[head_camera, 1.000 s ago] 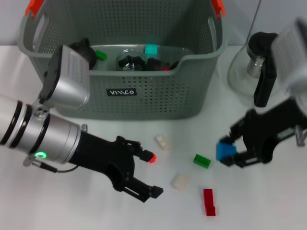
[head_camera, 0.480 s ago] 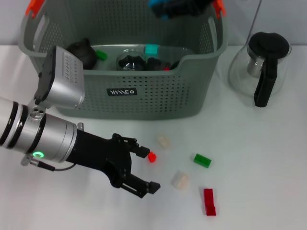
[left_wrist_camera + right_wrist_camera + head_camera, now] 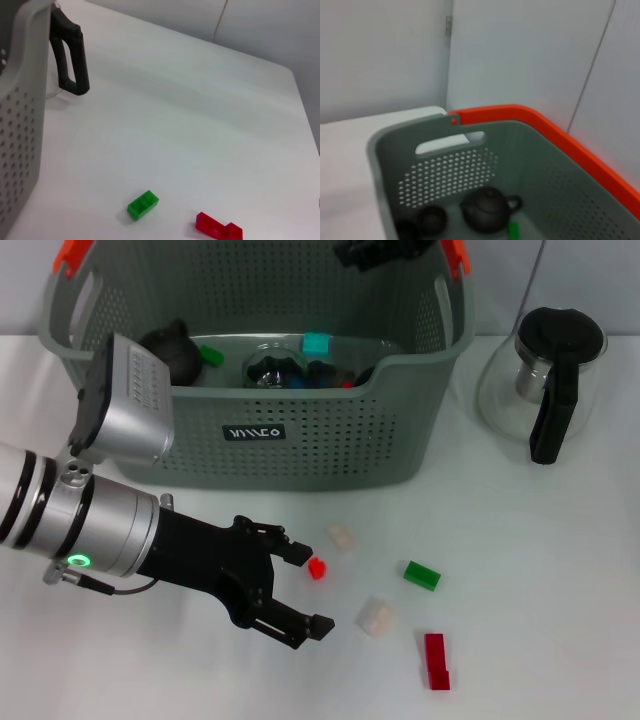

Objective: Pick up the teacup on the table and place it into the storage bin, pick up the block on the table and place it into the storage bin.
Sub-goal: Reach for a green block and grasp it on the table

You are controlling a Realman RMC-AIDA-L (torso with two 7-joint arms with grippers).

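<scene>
The grey-green storage bin (image 3: 330, 455) stands at the back middle of the table. My left gripper (image 3: 309, 590) is open, low over the table in front of the bin, with a small red block (image 3: 317, 567) just beyond the tip of one finger. My right gripper (image 3: 385, 252) is a dark shape over the bin's inside, cut off by the picture's edge. The right wrist view looks down into the bin (image 3: 410, 145), where a dark teapot (image 3: 487, 215) and a small dark teacup (image 3: 431, 220) sit. No teacup shows on the table.
Loose on the table are two cream blocks (image 3: 341, 536) (image 3: 376, 617), a green block (image 3: 421, 575) and a long red block (image 3: 435, 661). A glass carafe (image 3: 545, 380) with a black handle stands to the right of the bin. A cyan block (image 3: 316, 343) lies in the bin.
My right gripper rose from the table's right side with a blue block to over the bin's inside; the blue block no longer shows in it. My left gripper barely moved.
</scene>
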